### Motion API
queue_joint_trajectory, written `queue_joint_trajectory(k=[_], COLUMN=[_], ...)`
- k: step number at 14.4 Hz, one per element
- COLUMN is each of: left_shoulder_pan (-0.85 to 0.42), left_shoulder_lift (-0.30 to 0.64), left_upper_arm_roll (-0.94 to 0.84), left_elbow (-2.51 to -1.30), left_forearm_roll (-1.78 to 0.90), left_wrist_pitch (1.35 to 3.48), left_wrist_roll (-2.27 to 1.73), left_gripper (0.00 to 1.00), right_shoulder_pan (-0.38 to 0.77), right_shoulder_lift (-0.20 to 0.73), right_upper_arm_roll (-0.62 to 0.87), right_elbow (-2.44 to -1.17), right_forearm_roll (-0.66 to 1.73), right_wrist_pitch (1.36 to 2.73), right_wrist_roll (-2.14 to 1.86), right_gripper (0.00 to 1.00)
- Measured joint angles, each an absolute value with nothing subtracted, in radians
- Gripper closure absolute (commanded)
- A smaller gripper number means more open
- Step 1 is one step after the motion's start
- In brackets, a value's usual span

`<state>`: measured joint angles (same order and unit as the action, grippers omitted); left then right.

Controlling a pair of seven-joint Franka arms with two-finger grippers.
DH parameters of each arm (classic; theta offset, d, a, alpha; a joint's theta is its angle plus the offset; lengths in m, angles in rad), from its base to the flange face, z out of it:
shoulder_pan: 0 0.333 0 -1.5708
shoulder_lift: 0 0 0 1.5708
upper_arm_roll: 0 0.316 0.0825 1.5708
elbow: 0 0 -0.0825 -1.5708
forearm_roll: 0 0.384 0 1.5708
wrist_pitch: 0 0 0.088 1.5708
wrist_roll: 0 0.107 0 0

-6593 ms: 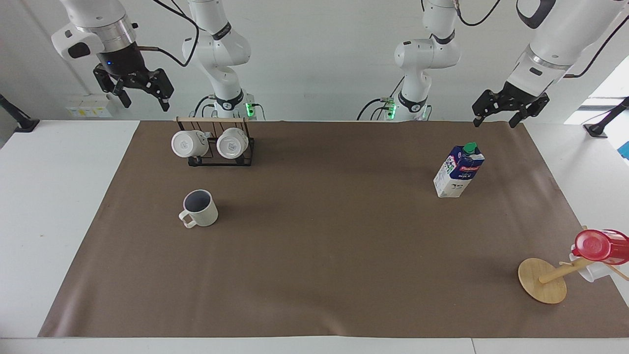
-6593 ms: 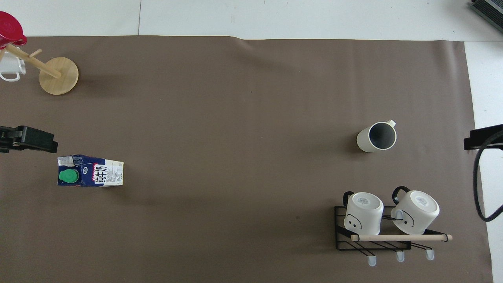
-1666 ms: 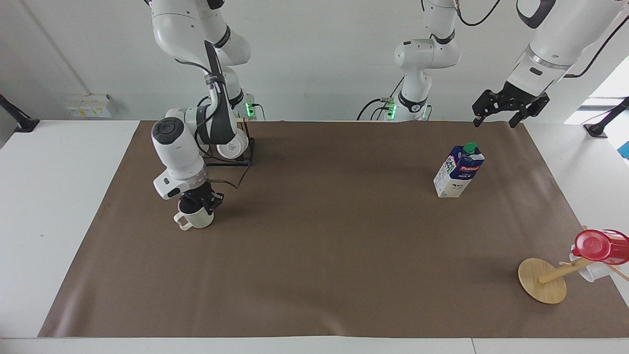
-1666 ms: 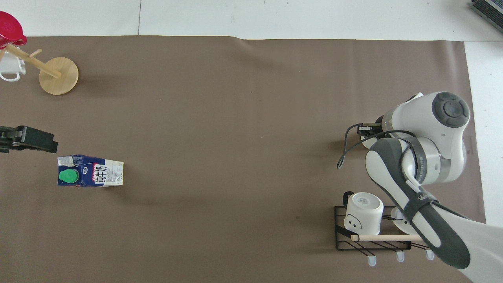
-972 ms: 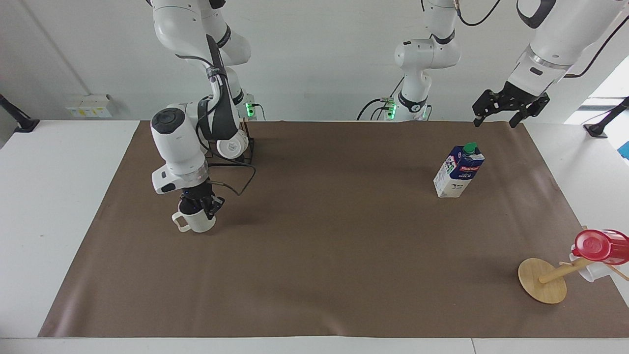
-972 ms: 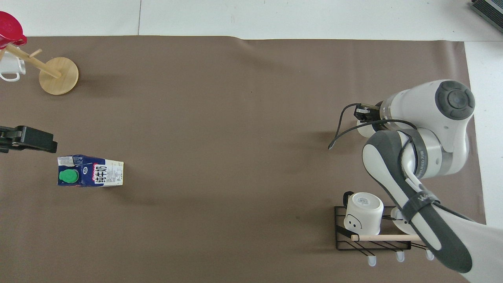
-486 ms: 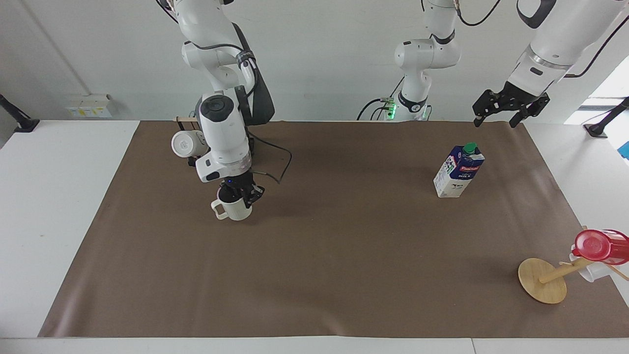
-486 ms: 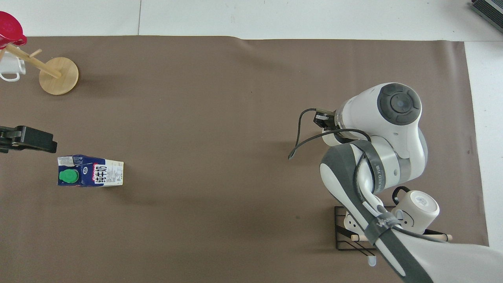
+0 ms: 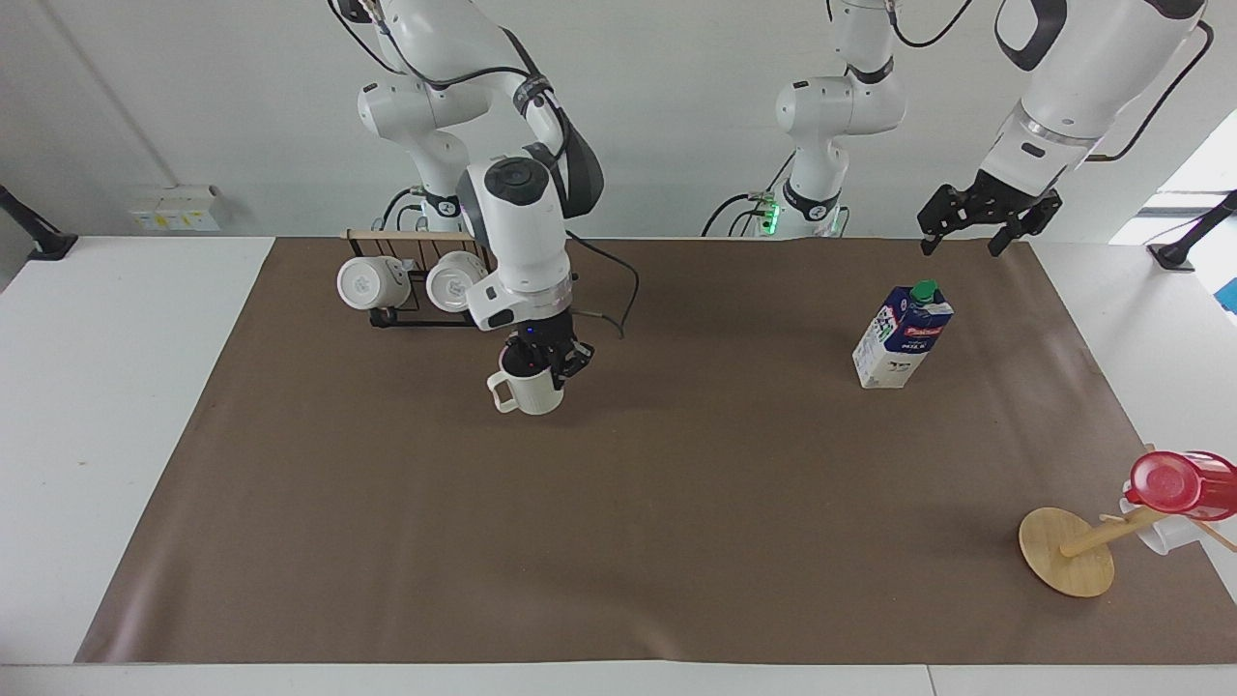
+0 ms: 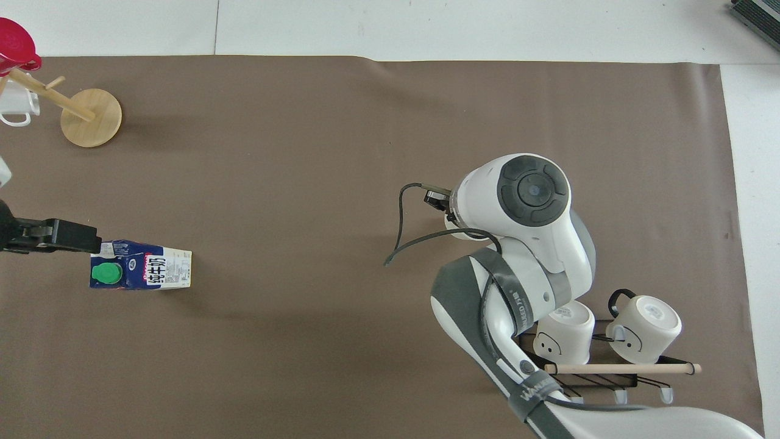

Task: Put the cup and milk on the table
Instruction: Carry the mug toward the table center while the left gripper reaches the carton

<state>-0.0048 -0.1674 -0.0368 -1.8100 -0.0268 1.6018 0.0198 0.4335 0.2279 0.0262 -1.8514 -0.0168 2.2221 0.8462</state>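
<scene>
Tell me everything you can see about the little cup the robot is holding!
The cup is a small cream-white mug, smooth like ceramic, with a loop handle sticking out toward the right arm's end of the table. It stands upright. The right gripper comes down from above, shut on its rim. Its bottom is clear of the brown mat. In the overhead view the arm hides nearly all of it.

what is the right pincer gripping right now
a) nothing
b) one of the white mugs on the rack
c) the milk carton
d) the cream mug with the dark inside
d: the right pincer is shut on the rim of the cream mug, carrying it over the brown mat; the milk carton stands untouched.
</scene>
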Motion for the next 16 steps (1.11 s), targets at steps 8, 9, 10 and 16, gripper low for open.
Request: queue_joint_trajectory(k=[8,9,10,16], left_shoulder_pan=[-0.005,-0.005,-0.005,0.029], left_shoulder_lift=[-0.254,-0.259,-0.264,-0.276], left_upper_arm_roll=[-0.035,-0.035,-0.035,-0.032], left_elbow=[-2.075,-2.091,-2.104,-2.178], left_forearm_roll=[-0.024,-0.024,-0.024,-0.022], left_wrist_pitch=[1.847,1.869,1.884,1.961], left_wrist_roll=[0.046,0.049,0.052,0.102], left_gripper=[0.0,0.0,0.0,0.0], right_shoulder_pan=[0.569,0.574,0.575,0.596], right_shoulder_lift=[0.372,0.384,0.388,0.398], right_upper_arm_roll=[0.026,0.026,0.026,0.026], right_elbow=[-1.729,-1.72,-1.717,-1.753], right_forearm_roll=[-0.018,-0.018,-0.019,-0.027], right_wrist_pitch=[2.224,2.224,2.223,2.218], right_wrist_roll=[1.008,1.011,1.011,1.013], right_gripper=[1.0,1.0,1.0,1.0])
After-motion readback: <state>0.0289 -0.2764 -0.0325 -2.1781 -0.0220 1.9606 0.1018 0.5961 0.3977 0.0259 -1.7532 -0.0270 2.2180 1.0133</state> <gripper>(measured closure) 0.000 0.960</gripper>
